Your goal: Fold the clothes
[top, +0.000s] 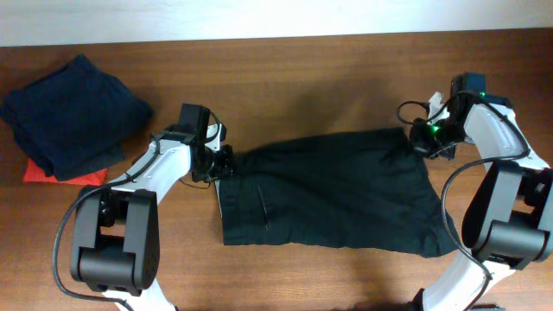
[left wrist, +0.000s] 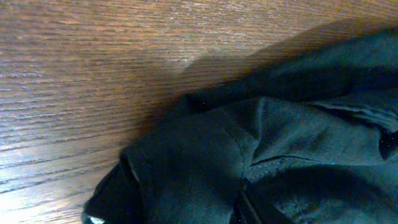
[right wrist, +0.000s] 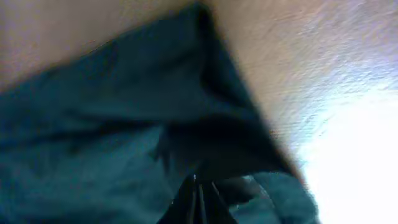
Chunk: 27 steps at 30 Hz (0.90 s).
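Note:
The clothes [top: 328,190] are one wide black garment lying mostly flat in the middle of the table, with a thin pale trim along the left edge. My left gripper [top: 218,164] is at its far left corner. In the left wrist view the black fabric [left wrist: 280,143] bunches up at the bottom and covers the fingers. My right gripper [top: 423,138] is at the far right corner. In the right wrist view its fingers [right wrist: 200,199] are pressed together with the fabric [right wrist: 93,124] below them.
A folded navy-blue garment [top: 73,112] lies at the far left on a small flat red item [top: 34,173]. The wooden table [top: 302,78] runs to a pale wall at the back. Both arm bases stand at the front corners.

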{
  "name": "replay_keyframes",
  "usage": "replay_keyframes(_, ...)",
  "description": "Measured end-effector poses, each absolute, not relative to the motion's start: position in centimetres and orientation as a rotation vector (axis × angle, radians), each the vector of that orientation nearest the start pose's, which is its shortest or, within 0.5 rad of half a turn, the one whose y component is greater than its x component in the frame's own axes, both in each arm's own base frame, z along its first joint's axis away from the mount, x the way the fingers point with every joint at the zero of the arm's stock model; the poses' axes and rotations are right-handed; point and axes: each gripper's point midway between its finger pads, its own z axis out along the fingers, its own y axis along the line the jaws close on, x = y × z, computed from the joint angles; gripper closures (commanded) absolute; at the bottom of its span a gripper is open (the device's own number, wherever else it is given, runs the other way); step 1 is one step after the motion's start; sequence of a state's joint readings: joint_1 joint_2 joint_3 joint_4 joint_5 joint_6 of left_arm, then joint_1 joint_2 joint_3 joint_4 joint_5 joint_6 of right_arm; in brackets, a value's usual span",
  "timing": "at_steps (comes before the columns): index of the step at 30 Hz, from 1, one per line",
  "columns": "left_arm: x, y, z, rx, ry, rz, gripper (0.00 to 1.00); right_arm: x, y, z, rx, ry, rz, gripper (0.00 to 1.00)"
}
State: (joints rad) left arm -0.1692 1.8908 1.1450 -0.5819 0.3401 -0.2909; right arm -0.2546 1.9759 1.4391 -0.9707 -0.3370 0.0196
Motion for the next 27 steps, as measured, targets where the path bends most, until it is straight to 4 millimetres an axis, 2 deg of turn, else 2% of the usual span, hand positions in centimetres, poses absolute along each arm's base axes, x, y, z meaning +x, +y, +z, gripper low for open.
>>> replay_keyframes(1, 36.5, -12.1, 1.3, -0.114, 2.928, -0.571, 0.74, 37.8, -3.4, 5.8, 0.378, 2.990, 0.573, 0.96)
replay_keyframes(3, 36.5, -12.1, 1.3, -0.116, 2.927, -0.571, 0.74, 40.5, -1.6, 12.2, 0.155, 2.833, 0.758, 0.96)
replay_keyframes(4, 36.6, -12.1, 1.3, -0.116, 2.926, -0.571, 0.74, 41.9, -1.0, 15.8, 0.023, 2.725, 0.767, 0.96)
replay_keyframes(5, 36.6, -12.1, 1.3, -0.116, 2.926, -0.571, 0.74, 43.0, -0.6, 17.9, -0.080, 2.651, 0.715, 0.96)
replay_keyframes(6, 36.6, -12.1, 1.3, -0.116, 2.927, -0.571, 0.74, 43.5, -0.3, 18.0, -0.116, 2.640, 0.672, 0.96)
replay_keyframes(8, 36.6, -12.1, 1.3, -0.116, 2.927, -0.571, 0.75, 44.8, 0.5, 16.4, -0.174, 2.666, 0.560, 0.96)
replay_keyframes(10, 36.5, -12.0, 1.2, -0.117, 2.929, -0.571, 0.75, 45.7, -0.9, 13.2, -0.055, 2.768, 0.378, 0.96)
replay_keyframes(11, 36.3, -12.0, 1.2, -0.120, 2.939, -0.564, 0.75, 45.7, -2.5, 11.7, 0.048, 2.816, 0.276, 0.96)
replay_keyframes(14, 35.8, -11.6, 1.0, -0.130, 2.965, -0.537, 0.75, 45.5, -5.2, 7.4, 0.253, 2.910, 0.159, 0.96)
replay_keyframes(15, 35.7, -11.6, 0.9, -0.132, 2.968, -0.534, 0.74, 45.5, -5.4, 5.9, 0.283, 2.937, 0.148, 0.90)
replay_keyframes(16, 35.6, -11.5, 0.9, -0.133, 2.972, -0.530, 0.69, 45.3, -5.5, 4.5, 0.303, 2.966, 0.143, 0.78)
replay_keyframes(17, 35.6, -11.5, 0.9, -0.134, 2.975, -0.529, 0.66, 45.2, -5.6, 3.7, 0.324, 2.981, 0.138, 0.73)
replay_keyframes(18, 35.5, -11.4, 0.9, -0.138, 2.978, -0.525, 0.54, 45.1, -5.7, 3.3, 0.345, 2.993, 0.131, 0.68)
replay_keyframes(20, 35.4, -11.3, 0.8, -0.136, 2.984, -0.512, 0.42, 44.5, -5.8, 3.6, 0.357, 3.018, 0.130, 0.65)
replay_keyframes(21, 35.3, -11.2, 0.8, -0.139, 2.991, -0.505, 0.35, 44.3, -6.0, 4.7, 0.378, 3.026, 0.131, 0.63)
replay_keyframes(23, 35.3, -11.1, 1.1, -0.131, 2.997, -0.508, 0.30, 44.4, -7.4, 9.8, 0.434, 2.983, 0.125, 0.59)
replay_keyframes(24, 35.4, -10.9, 1.6, -0.137, 3.006, -0.520, 0.01, 43.4, -8.0, 15.0, 0.463, 2.931, 0.114, 0.59)
replay_keyframes(25, 36.1, -10.6, 3.0, -0.130, 2.999, -0.540, 0.01, 42.4, -8.7, 17.4, 0.489, 2.908, 0.107, 0.57)
replay_keyframes(26, 35.7, -10.1, 3.7, -0.132, 3.033, -0.522, 0.01, 41.1, -8.8, 19.0, 0.511, 2.908, 0.107, 0.56)
replay_keyframes(27, 34.7, -9.6, 4.2, -0.147, 3.086, -0.488, 0.01, 38.4, -8.6, 19.5, 0.578, 2.977, 0.116, 0.55)
